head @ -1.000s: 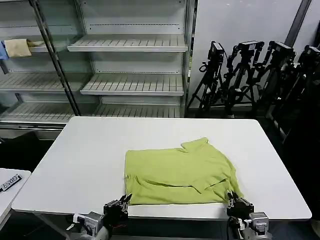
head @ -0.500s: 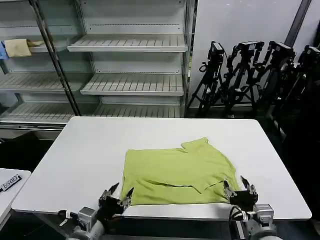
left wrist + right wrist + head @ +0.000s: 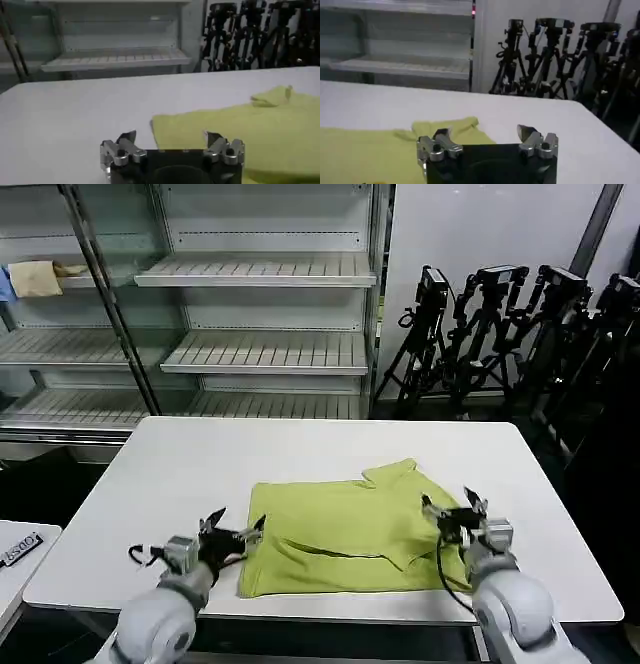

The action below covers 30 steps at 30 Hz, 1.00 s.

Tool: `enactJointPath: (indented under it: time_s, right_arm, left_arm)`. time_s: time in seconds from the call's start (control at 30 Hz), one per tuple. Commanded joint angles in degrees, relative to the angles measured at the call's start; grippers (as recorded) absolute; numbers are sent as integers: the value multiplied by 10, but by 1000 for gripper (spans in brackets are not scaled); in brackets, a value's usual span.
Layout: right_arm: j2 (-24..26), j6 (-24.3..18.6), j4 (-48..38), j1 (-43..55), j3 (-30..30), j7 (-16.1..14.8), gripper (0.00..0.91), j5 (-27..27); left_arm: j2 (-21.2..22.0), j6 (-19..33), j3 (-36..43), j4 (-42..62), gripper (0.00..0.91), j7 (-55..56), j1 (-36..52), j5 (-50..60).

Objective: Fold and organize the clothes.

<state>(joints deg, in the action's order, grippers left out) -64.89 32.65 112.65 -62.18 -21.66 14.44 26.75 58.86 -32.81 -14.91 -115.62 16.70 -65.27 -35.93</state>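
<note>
With the lime shirt (image 3: pixel 355 534) lying half-folded near the table's (image 3: pixel 180 474) front edge and both the left gripper (image 3: pixel 232 533) and right gripper (image 3: pixel 452 510) hovering with jaws spread, a shallow pinch risked dragging the fold loose.

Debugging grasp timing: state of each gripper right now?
Left gripper: open, empty, at the lime yellow-green soft fabric shirt's left edge.
Right gripper: open, empty, over its right side.

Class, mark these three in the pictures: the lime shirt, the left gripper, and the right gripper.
lime shirt (image 3: pixel 350 529), head view, on the flat middle of the fabric.
left gripper (image 3: pixel 236 530), head view, midway between its open fingertips.
right gripper (image 3: pixel 452 506), head view, midway between its open fingertips.
</note>
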Motion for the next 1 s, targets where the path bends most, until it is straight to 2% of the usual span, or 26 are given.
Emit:
enactJointPath:
  time_s: [0.03, 0.23, 0.53, 0.67, 1.0]
  right_arm:
    - [7, 6, -201, 222, 106, -4, 907, 69]
    - [-14, 7, -292, 299, 148, 5, 907, 115]
    - [-59, 7, -410, 354, 169, 17, 907, 122]
    - [-65, 7, -425, 351, 169, 20, 907, 119]
    - [-52, 8, -402, 316, 161, 25, 907, 122]
  left_arm:
    - [7, -3, 50, 140, 907, 15, 171, -53]
    - [31, -3, 66, 193, 907, 14, 208, -55]
    - [58, -3, 81, 251, 907, 14, 228, -42]
    - [62, -4, 82, 257, 907, 14, 225, -42]
    - [63, -4, 89, 242, 907, 10, 213, -52]
